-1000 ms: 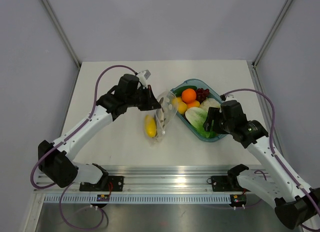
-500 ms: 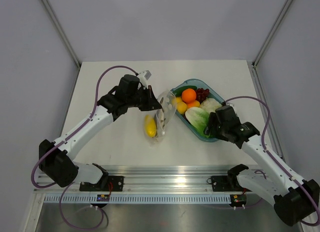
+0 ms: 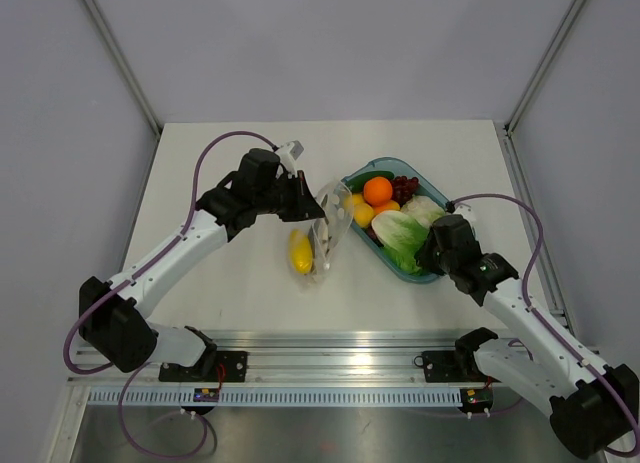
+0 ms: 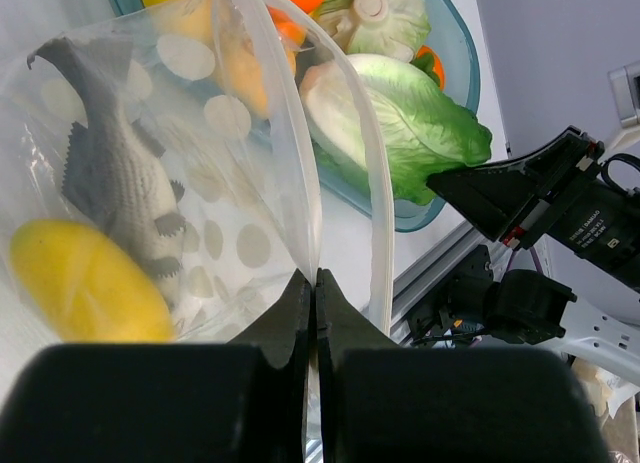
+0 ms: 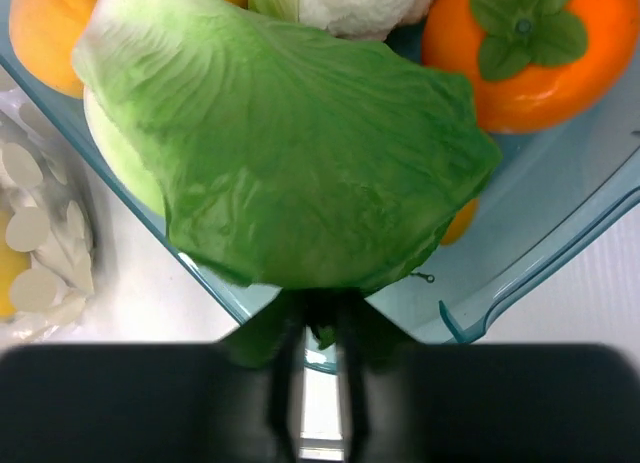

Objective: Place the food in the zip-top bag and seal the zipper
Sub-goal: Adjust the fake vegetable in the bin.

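Pinching the zip-top bag [image 4: 235, 133] by its rim, the left claw [image 4: 313, 279] props the mouth open at the middle of the bench [image 3: 450, 148], facing the teal tray [image 5: 545, 245], giving the right claw [image 5: 318, 315], clamped on the lettuce [image 5: 300, 153], a short carry.

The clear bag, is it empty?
No, a grey toy piece lies inside the bag, visible through the plastic.

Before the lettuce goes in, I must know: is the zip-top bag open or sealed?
Open. In the left wrist view the mouth edges of the zip-top bag stand apart, the left tool pinching one.
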### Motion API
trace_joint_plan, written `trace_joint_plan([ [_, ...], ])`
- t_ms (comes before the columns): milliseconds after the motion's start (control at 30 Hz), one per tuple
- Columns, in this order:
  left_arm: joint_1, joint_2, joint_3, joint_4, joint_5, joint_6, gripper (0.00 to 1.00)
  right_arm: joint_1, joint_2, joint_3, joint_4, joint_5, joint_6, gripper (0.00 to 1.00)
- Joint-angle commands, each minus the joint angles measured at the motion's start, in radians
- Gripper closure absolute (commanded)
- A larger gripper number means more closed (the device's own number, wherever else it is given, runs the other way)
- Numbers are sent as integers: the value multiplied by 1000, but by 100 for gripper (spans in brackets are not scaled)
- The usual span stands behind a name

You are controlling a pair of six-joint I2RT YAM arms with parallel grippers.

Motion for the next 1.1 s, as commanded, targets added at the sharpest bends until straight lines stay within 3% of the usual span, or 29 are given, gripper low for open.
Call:
trace_joint_plan([
  [0, -3, 1, 4, 33, 22, 2, 100, 2, -7, 56, 65, 70, -28, 86],
  [67, -3, -2, 1, 36, 20, 2, 100, 3, -27, 78, 52, 77, -51, 98],
  [100, -3, -3, -2, 35, 20, 2, 100, 2, -35, 104, 39, 65, -63, 99],
  [467, -3, 6, 10, 33, 23, 5, 100, 2, 93, 490, -302, -87, -273, 100],
  [700, -3, 7, 10, 36, 28, -1, 100, 3, 211, 613, -521, -162, -348, 100],
  [933, -3, 9, 4, 41, 32, -3, 100, 3, 307, 616, -488, -174, -425, 100],
  [1067, -3, -2, 0, 39, 34, -5, 100, 2, 410, 635, -359, 3, -447, 93],
])
